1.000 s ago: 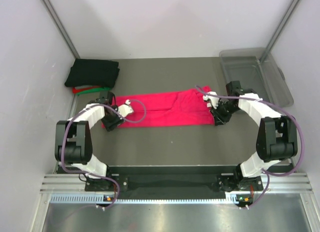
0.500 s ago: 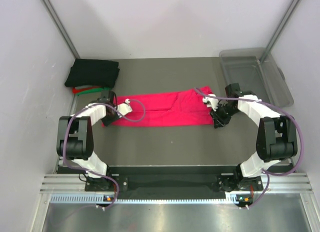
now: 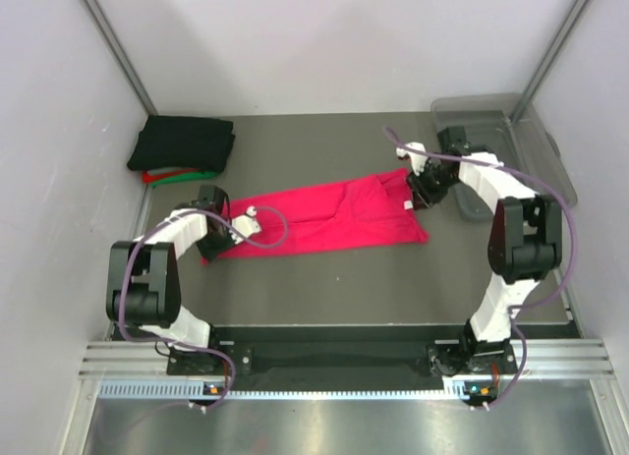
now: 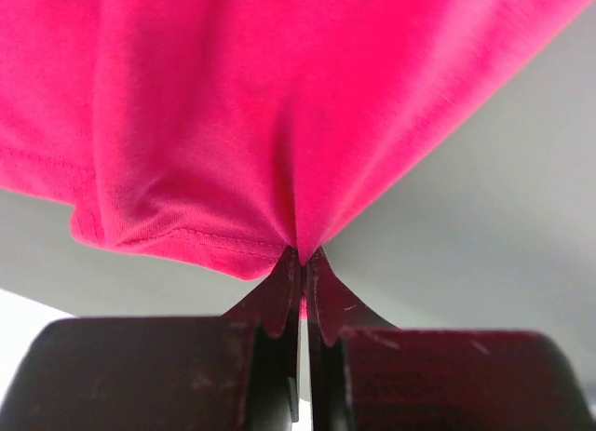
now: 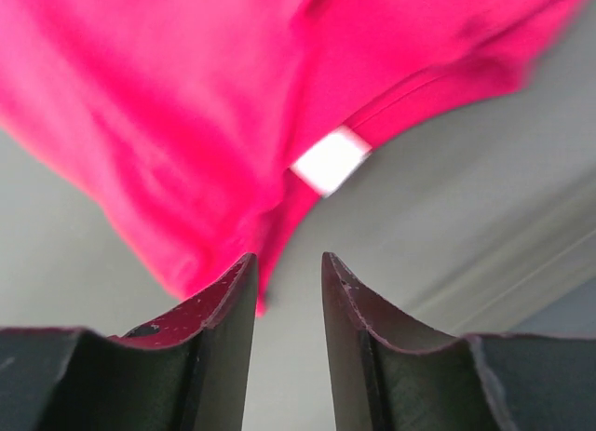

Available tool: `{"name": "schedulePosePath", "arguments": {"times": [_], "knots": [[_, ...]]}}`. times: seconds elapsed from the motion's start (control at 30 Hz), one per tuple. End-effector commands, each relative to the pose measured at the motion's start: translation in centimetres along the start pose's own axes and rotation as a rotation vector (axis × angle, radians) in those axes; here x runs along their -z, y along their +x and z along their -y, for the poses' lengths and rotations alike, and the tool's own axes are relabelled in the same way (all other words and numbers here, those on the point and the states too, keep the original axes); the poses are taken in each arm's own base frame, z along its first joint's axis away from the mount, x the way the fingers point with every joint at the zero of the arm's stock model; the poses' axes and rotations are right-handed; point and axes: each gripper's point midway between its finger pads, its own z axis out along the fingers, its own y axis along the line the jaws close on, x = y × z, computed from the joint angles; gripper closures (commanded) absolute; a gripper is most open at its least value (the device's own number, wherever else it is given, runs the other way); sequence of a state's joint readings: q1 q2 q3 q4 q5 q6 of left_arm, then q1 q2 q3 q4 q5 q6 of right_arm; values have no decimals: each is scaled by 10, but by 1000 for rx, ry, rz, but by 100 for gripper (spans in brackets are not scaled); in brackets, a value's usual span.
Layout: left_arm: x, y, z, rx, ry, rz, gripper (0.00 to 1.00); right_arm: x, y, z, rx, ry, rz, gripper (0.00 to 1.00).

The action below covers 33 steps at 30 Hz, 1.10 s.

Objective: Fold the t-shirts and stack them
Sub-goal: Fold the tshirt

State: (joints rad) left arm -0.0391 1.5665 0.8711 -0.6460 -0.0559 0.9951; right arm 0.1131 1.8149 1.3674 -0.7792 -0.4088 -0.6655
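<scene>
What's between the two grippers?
The pink shirt lies across the whole stretch, per the top view. Left gripper pinches its corner; right gripper is open by the collar label.

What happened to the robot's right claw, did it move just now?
Yes. The right gripper moved away from the robot's bases toward the back of the table, ending closer to the clear bin than it was.

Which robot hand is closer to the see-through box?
Right. The right hand is just beside the clear box; the left hand is far across, pinching the pink shirt's other end.
</scene>
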Motion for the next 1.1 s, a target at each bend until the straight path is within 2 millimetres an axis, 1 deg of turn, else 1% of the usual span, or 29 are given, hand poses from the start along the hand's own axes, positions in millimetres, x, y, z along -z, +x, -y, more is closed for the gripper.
{"name": "schedulePosePath", "arguments": {"times": [0.0,0.03,0.07,0.1,0.13,0.2,0.27,0.3,0.37,0.6,0.73,0.83,0.87,0.93,0.97,1.0,1.03,1.07], "knots": [[22,15,39,11,92,-15,100,0,-27,21,-68,35,37,65],[26,19,45,8,100,-22,100,-5,-33,28,-69,32,38,64],[28,20,50,6,102,-19,100,-9,-33,28,-76,18,31,63],[35,19,50,3,81,-3,100,-12,-32,23,-91,-18,17,62],[38,21,56,4,95,-7,100,-19,-32,25,-102,-40,4,61],[45,22,60,17,87,7,100,-25,-30,21,-122,-84,-17,61],[51,22,66,18,88,12,100,-33,-28,22,-132,-99,-28,61],[52,18,71,29,106,39,100,-35,-28,21,-133,-109,-26,60],[54,17,77,24,114,41,100,-38,-28,20,-137,-126,-30,59],[57,10,85,31,114,55,100,-50,-22,4,-147,-237,-89,56],[57,5,89,27,112,59,100,-66,-18,-4,-134,-266,-126,51],[59,5,91,22,113,55,100,-75,-16,-8,-129,-273,-150,52],[60,3,92,19,110,58,100,-78,-16,-10,-124,-266,-164,54],[62,7,94,16,106,45,100,-86,-15,-8,-129,-253,-185,64],[64,7,94,13,104,45,100,-88,-14,-8,-138,-249,-197,72],[65,8,95,15,102,48,100,-91,-12,-4,-148,-233,-212,86],[67,9,97,15,102,46,100,-93,-15,-1,-154,-225,-208,90],[70,12,101,11,110,41,100,-95,-18,3,-161,-205,-204,92]]}}
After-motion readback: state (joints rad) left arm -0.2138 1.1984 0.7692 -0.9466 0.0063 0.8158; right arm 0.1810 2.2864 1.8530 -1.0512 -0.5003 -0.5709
